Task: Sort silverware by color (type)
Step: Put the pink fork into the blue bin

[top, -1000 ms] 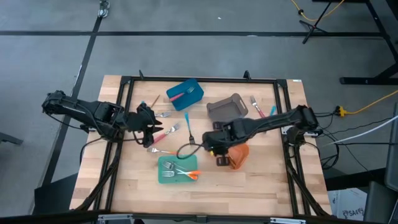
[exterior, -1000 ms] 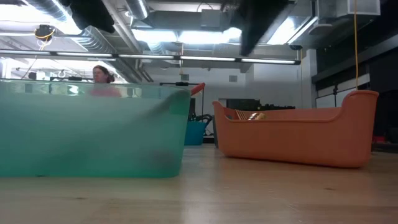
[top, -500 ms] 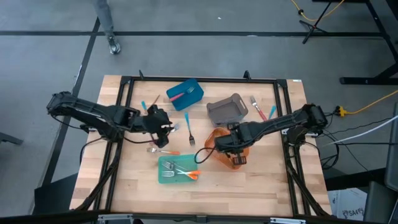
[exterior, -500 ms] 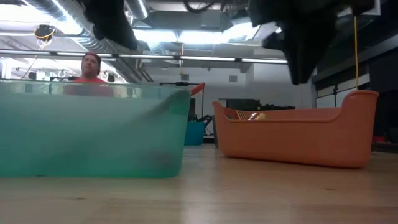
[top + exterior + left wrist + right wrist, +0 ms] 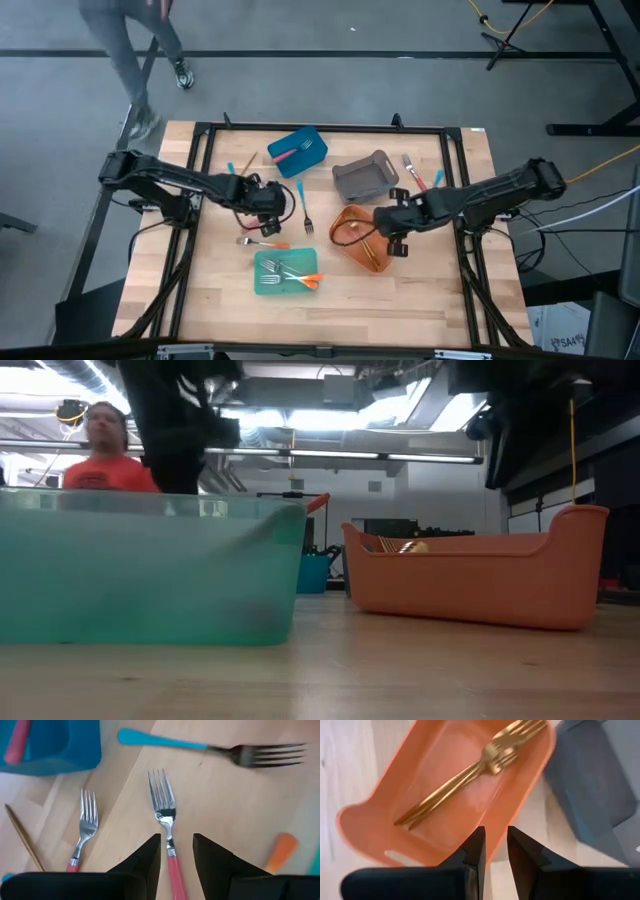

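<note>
My left gripper (image 5: 282, 204) (image 5: 176, 845) is open and low over the table's left middle. Its fingers stand on either side of the pink handle (image 5: 175, 870) of a fork lying on the wood, tines (image 5: 161, 795) toward the table's right; I see no touch. A second pink-handled fork (image 5: 85, 827) lies beside it, and a blue-handled fork (image 5: 303, 205) (image 5: 200, 746) lies beyond. My right gripper (image 5: 390, 225) (image 5: 496, 837) hangs empty above the right rim of the orange bin (image 5: 360, 245), its fingers a narrow gap apart. Gold forks (image 5: 470, 770) lie in that bin.
A blue bin (image 5: 297, 150) with a pink-handled fork stands far, a grey bin (image 5: 365, 177) beside it, a teal bin (image 5: 285, 272) with orange-handled forks near. An orange-handled fork (image 5: 262, 243) and forks at far right (image 5: 415, 172) lie loose. A person (image 5: 130, 50) walks beyond the far edge.
My left gripper has gone toward the table's right and down, over the pink-handled fork. My right gripper has drawn back from over the orange bin toward the table's right edge; the bin has stayed in place. The person has walked along the far side.
</note>
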